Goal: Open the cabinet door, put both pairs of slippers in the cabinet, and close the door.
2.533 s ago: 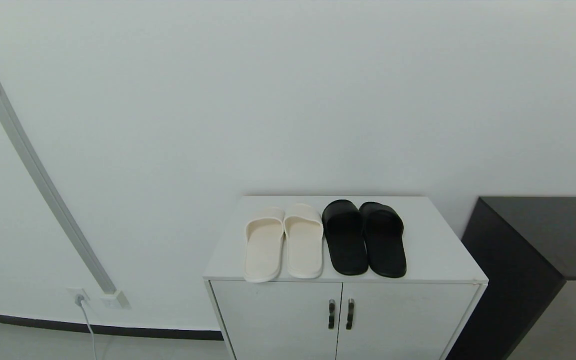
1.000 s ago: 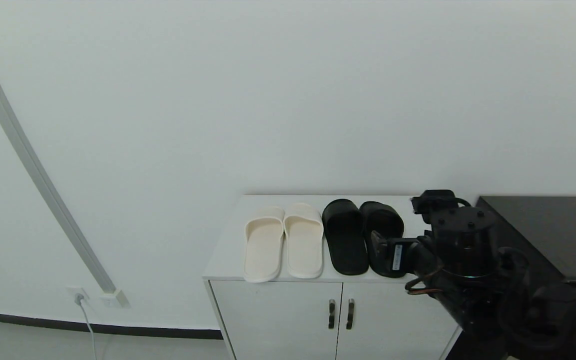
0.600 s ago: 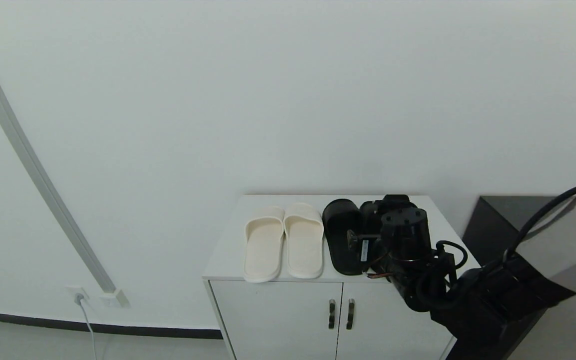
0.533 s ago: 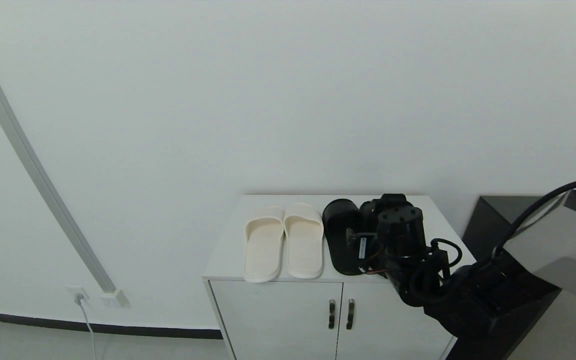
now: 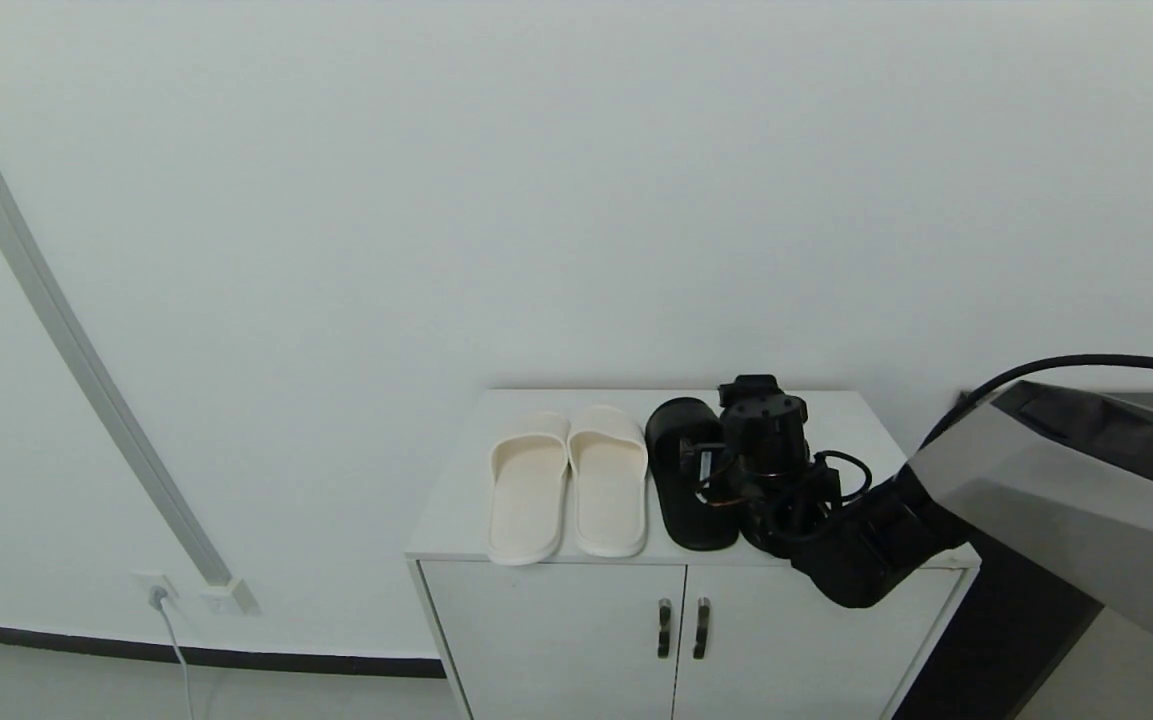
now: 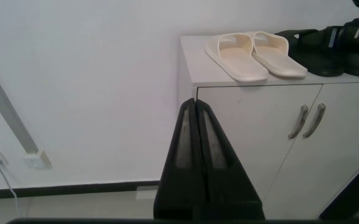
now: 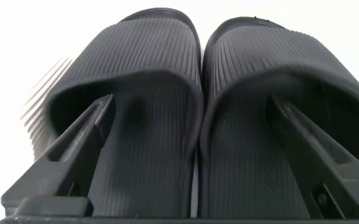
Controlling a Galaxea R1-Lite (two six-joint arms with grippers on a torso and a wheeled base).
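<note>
Both pairs sit on top of the low white two-door cabinet point(image 5: 456, 510), side by side and well back from neither edge: heels at the front lip, toes towards the wall, so each slipper's long axis runs front to back. The pair of cream rubber slippers point(image 5: 568, 485) is on the left, the pair of black ribbed-strap slippers point(image 5: 686, 490) just beside it on the right, the inner cream and inner black slipper almost touching.

From the head view the right arm comes in over the cabinet's right half and covers most of the outer black slipper. The right wrist view shows what that hides: both black slippers point(image 7: 198, 124) close up, straps away from the camera, and the right gripper point(image 7: 191, 155) spread wide, one finger point(image 7: 67, 162) over the footbed of one slipper and the other finger over its partner. It grips nothing; whether the fingers touch the soles I cannot tell.

The left wrist view looks from above the cabinet's top, in front and to the left. There the left gripper point(image 6: 196, 106) has its two fingers pressed flat together, holding nothing, well apart from the cabinet. That view also shows the doors closed and the two dark bar handles point(image 6: 308, 121) either side of the seam.

A grey wall conduit point(image 5: 66, 330) slants down to a white wall socket point(image 5: 156, 590) left of the cabinet
</note>
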